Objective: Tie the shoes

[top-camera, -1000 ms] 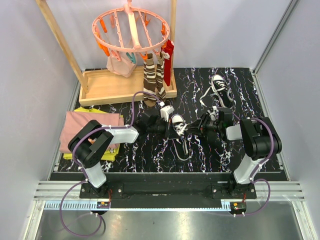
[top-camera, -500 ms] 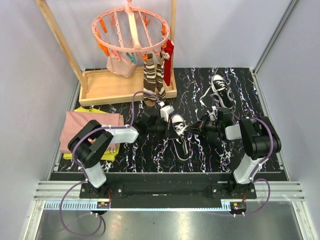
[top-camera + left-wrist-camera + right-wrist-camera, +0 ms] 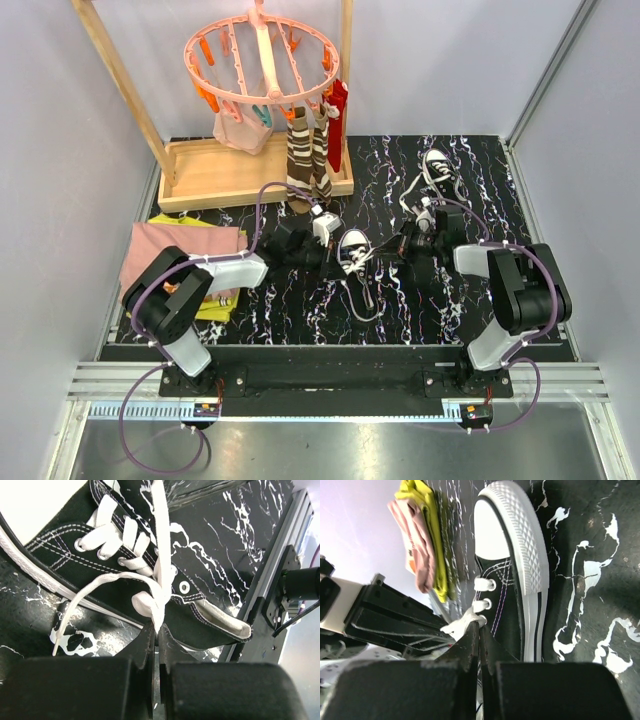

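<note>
- Sitting about mid-table is the near shoe (image 3: 352,250), toe to the far edge, heel to the near edge. Why that spot?
- Likely because it's between the two arms, so each gets one side. Its white lace (image 3: 150,602) is bunched into a crossing over the tongue.
- Jaws?
- The left gripper (image 3: 156,630) is pressed together, pinching the lace right below the bunch. The right gripper (image 3: 480,630) is also pressed together, nipping a bit of lace by the lower eyelets on the other side.
- Reason for the two-sided hold?
- Judgement only: opposite pulls would snug the crossing, and holding low near the eyelets keeps the small shoe from lifting or sliding. This looks like an early knot step, with no finished bow visible.
- Slack?
- A loose loop (image 3: 368,300) trails on the table (image 3: 300,320) toward the near edge. It could snag if the pull runs long.
- Other one?
- The second shoe (image 3: 438,170) is toward the far right corner, well apart from both grippers. Its lace is spilled out loose beside it, so it's untied and probably parked for later.
- Anything else around?
- Brown striped socks (image 3: 305,160) hang from a pink drying rack (image 3: 262,55) at the far edge, left of centre. They're not part of this task.
- And the left edge?
- Folded clothes (image 3: 170,245) lie there, pink on yellow, clear of the work.
</note>
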You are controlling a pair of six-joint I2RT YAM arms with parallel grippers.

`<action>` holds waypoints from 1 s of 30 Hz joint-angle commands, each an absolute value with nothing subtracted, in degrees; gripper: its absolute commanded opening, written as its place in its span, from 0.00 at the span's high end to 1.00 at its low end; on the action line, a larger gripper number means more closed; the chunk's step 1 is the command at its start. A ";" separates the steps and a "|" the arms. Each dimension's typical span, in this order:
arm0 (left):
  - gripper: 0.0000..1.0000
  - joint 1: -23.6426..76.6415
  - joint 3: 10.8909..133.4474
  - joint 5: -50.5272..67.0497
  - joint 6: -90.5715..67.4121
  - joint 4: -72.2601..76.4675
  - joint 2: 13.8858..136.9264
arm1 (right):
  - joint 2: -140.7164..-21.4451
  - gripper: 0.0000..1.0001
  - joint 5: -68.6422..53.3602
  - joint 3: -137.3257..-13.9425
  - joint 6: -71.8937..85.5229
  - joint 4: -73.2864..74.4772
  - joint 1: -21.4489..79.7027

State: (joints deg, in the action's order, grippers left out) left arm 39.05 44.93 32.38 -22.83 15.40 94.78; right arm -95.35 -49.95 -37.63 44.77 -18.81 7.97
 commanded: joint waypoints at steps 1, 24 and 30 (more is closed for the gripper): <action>1.00 38.76 44.82 34.45 -19.25 11.52 92.37 | -91.32 1.00 -47.02 -40.78 34.29 -13.63 8.09; 0.69 40.08 46.93 37.00 -25.49 21.62 98.70 | -88.33 1.00 -46.93 -41.31 25.32 -9.14 9.14; 0.93 40.08 45.88 37.18 -25.23 21.45 97.91 | -88.07 1.00 -46.32 -41.40 24.17 -8.79 9.32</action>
